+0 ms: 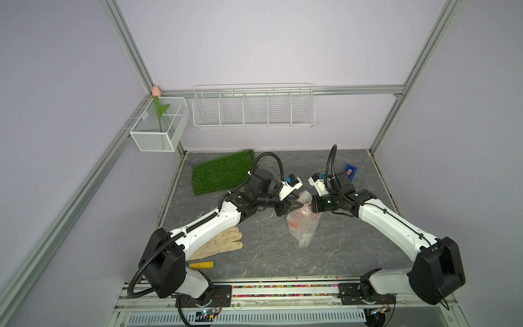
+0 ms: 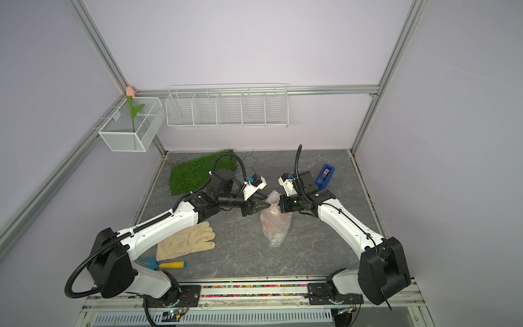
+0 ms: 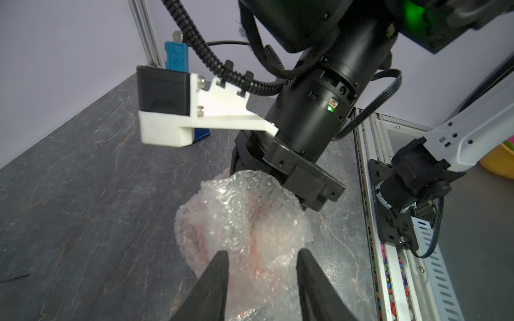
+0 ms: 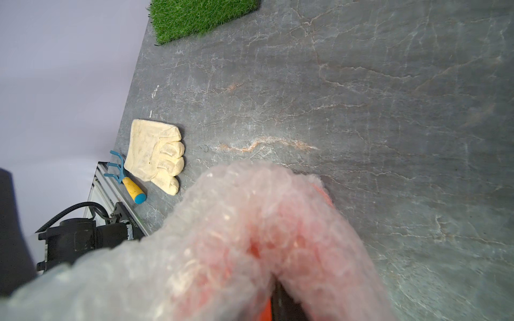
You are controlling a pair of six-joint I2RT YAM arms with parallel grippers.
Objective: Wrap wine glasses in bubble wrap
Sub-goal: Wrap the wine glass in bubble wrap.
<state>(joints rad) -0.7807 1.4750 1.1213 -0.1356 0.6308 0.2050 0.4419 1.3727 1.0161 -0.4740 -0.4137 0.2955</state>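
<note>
The bubble wrap lies bunched round the wine glass, whose red-orange shows through as a patch. The bundle's far end is raised between my two grippers. My left gripper has a finger on each side of that end, and wrap fills the gap. My right gripper is shut on the same end from the other side. In the right wrist view the wrap covers the jaws, with bare orange glass beside one dark finger.
A green grass mat lies at the back left. A cream glove and a yellow-handled hand rake lie under the left arm. A blue tape dispenser stands behind the right wrist. Wire baskets hang on the back wall.
</note>
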